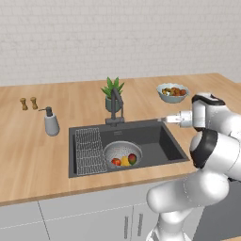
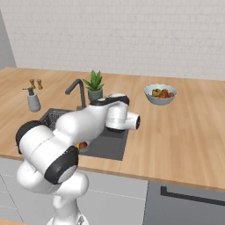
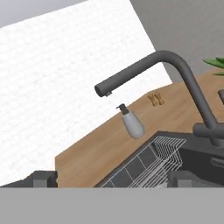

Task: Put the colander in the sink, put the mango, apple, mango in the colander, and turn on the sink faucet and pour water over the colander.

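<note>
The colander (image 1: pixel 122 153), a round grey perforated metal bowl, sits in the large dark grey rectangular sink (image 1: pixel 164 141), just beside the wire grid rack (image 1: pixel 89 150) at its 9 o'clock in the left base view, w/ three fruits (image 1: pixel 124 160) already inside (red, yellow, and a red-green one; which is apple vs mango I can't tell at this res). So colander and fruit steps look done; step in hand, as I judge it, is the faucet. The slim dark grey metal sink faucet (image 1: pixel 116 107) w/ its bent spout stands at the basin's 12 o'clock edge, in front of a small potted green plant (image 1: pixel 113 89). The two-finger gripper (image 1: pixel 165 119) hangs over the sink's far right corner, approx 3 o'clock from the faucet stem and near it but apart. In the hand view the faucet (image 3: pixel 175 83) fills the frame diagonally, base at 3 o'clock, spout mouth toward 10 o'clock, grey soap pump bottle (image 3: pixel 132 123) beyond. Next move calls for closing in on the faucet's base, finding the handle and working it, then checking the spout is over the colander. Hard to make out: the handle itself is cut off at the hand view's right edge; fingertips are barely visible, so whether the claw is apart or together I cannot tell; in the right base view the arm covers most of the sink.
</note>
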